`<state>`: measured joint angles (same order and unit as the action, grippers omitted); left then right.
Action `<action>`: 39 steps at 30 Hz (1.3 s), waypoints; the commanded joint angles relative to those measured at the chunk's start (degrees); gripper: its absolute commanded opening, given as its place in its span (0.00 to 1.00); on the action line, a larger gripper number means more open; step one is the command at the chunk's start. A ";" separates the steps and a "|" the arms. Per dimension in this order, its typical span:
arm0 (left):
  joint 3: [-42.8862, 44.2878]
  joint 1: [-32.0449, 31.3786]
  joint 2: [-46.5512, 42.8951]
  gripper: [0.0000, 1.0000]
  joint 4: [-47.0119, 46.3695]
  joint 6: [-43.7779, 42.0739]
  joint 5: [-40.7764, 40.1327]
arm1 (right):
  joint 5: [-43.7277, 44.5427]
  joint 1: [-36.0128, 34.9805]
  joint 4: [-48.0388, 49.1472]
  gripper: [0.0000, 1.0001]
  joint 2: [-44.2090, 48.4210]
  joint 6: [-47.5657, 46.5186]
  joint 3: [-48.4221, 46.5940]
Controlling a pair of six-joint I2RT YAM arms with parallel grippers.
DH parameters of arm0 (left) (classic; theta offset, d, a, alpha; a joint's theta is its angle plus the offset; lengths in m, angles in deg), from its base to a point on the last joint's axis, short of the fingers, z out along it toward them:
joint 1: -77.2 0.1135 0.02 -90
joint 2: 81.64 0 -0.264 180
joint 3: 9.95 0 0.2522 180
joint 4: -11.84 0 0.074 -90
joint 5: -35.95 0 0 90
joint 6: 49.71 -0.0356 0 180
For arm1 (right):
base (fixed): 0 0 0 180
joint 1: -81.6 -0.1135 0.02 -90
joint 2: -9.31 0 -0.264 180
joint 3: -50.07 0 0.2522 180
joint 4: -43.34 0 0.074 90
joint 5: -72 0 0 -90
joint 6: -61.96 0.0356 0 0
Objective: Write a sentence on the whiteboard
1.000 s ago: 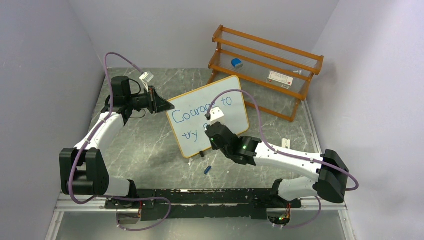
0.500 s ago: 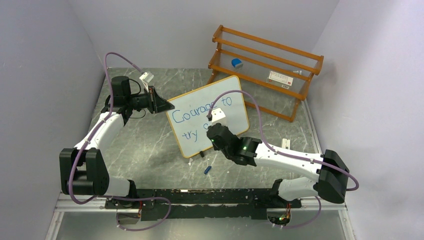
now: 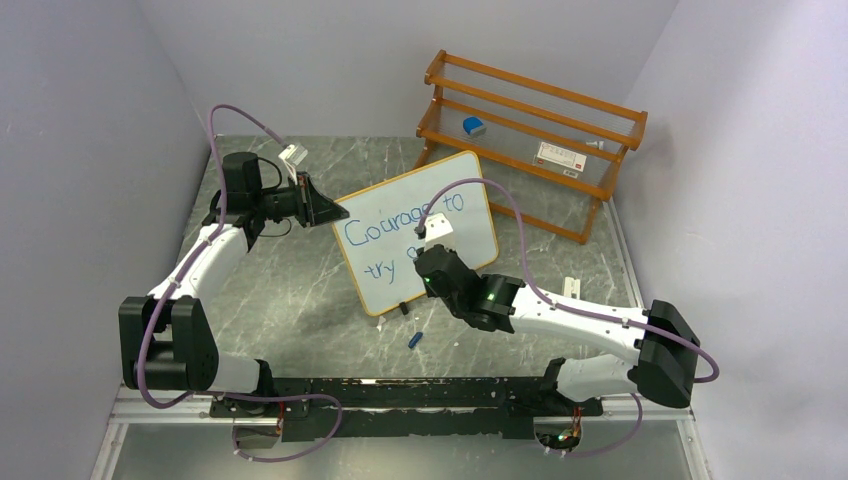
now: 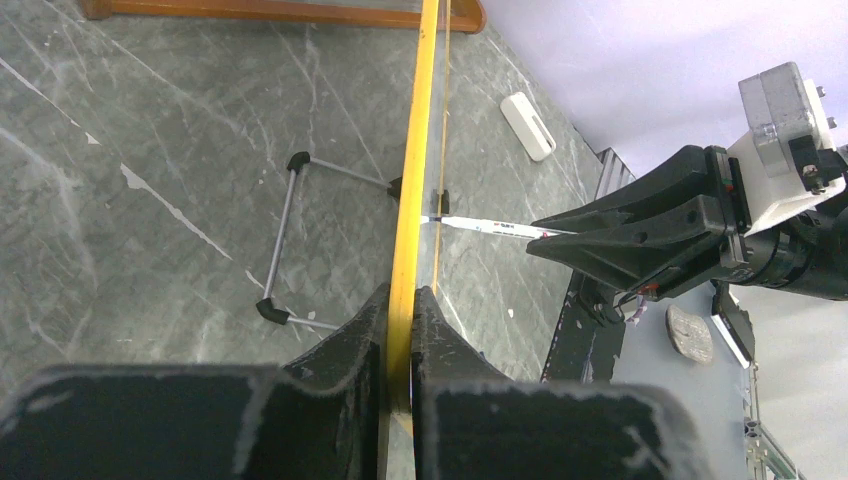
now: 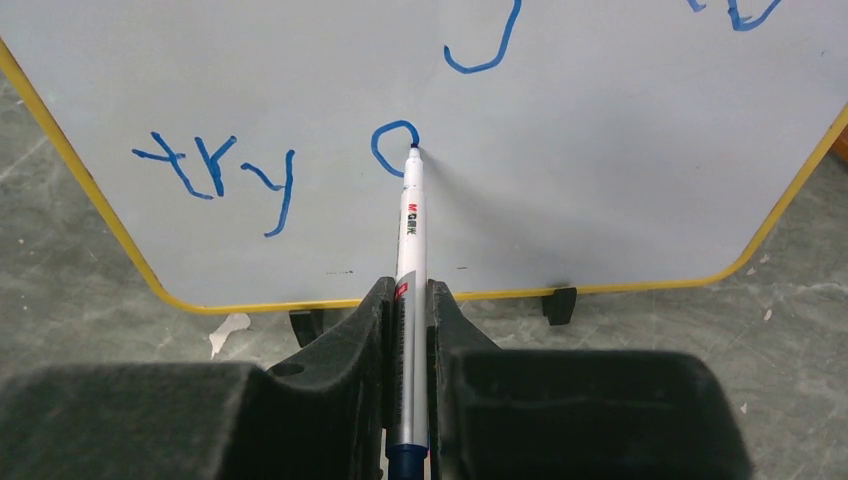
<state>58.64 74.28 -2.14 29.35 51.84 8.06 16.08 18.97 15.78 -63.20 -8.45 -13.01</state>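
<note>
The whiteboard [image 3: 472,228] stands tilted mid-table, and its yellow-orange edge [image 4: 415,150] is pinched by my left gripper [image 4: 400,295], which is shut on the board's left side [image 3: 335,212]. The sentence [image 3: 400,222] reads "Courage to" in blue, with "try" [image 5: 215,170] on the line below. My right gripper [image 5: 407,290] is shut on a silver marker [image 5: 411,225]. The marker's tip touches the board at the top right of a blue round loop [image 5: 390,148] just after "try". From above, the right wrist [image 3: 437,262] hides that spot.
A wooden rack [image 3: 530,130] stands behind the board, holding a blue eraser [image 3: 474,126] and a white box [image 3: 560,155]. A blue marker cap [image 3: 415,340] lies on the table in front. A small white block [image 3: 571,287] lies right. The board's wire stand [image 4: 290,240] sits behind it.
My right gripper with the marker has shifted slightly to the right along the board's lower line. The left arm and the board have not moved.
</note>
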 commanded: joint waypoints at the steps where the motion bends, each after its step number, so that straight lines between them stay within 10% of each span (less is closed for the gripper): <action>1: -0.49 -1.74 1.95 0.05 4.01 -2.85 -4.37 | 1.53 0.48 3.10 0.00 0.97 -0.51 0.10; 39: -0.42 -1.74 1.97 0.05 4.15 -3.05 -4.55 | 1.86 0.41 -1.95 0.00 1.93 2.53 2.38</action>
<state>58.66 74.28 -2.11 29.38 51.82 8.04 16.02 19.01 14.60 -62.67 -7.03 -11.79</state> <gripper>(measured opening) 0.121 0.153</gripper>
